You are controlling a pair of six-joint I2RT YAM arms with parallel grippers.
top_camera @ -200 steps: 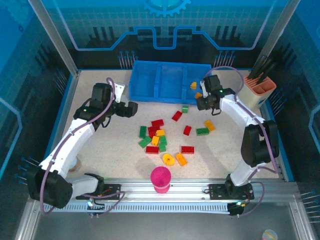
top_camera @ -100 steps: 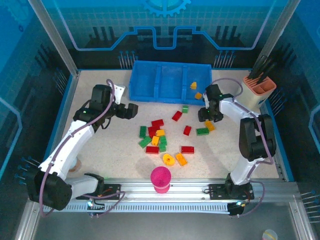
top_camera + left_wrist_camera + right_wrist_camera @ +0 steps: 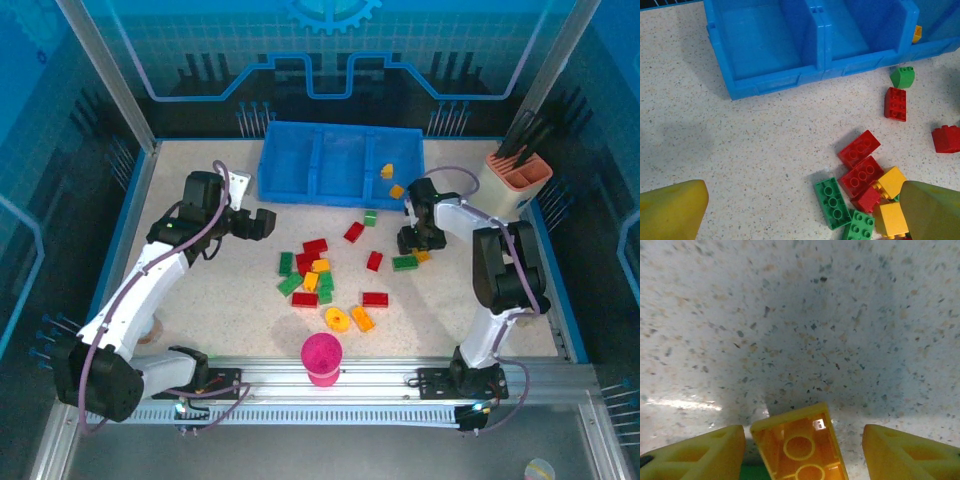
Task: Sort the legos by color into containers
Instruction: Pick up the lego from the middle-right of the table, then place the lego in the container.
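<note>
The right gripper (image 3: pixel 417 243) points straight down at the tabletop (image 3: pixel 200 300), a little in front of the right-hand corner of the blue tray (image 3: pixel 320 197). In its wrist view an orange brick (image 3: pixel 800 450) lies flat between the two fingers (image 3: pixel 695 452), with two rings showing on its upper face. The brick sits very close to the left finger, and a wider strip of tabletop separates it from the right one. The gripper is released, astride the brick without pinching it. A green brick (image 3: pixel 405 263) lies just beside the orange one, on its left side.

The left gripper (image 3: pixel 263 222) hangs in front of the tray's left-hand corner, released, its fingers spread wide with nothing between them. A heap of red, green and yellow bricks (image 3: pixel 308 275) lies in front of the tray's middle. Two yellow bricks (image 3: pixel 387 171) rest in the tray's right compartment. A pink cup (image 3: pixel 321 358) stands well in front of the tray.
</note>
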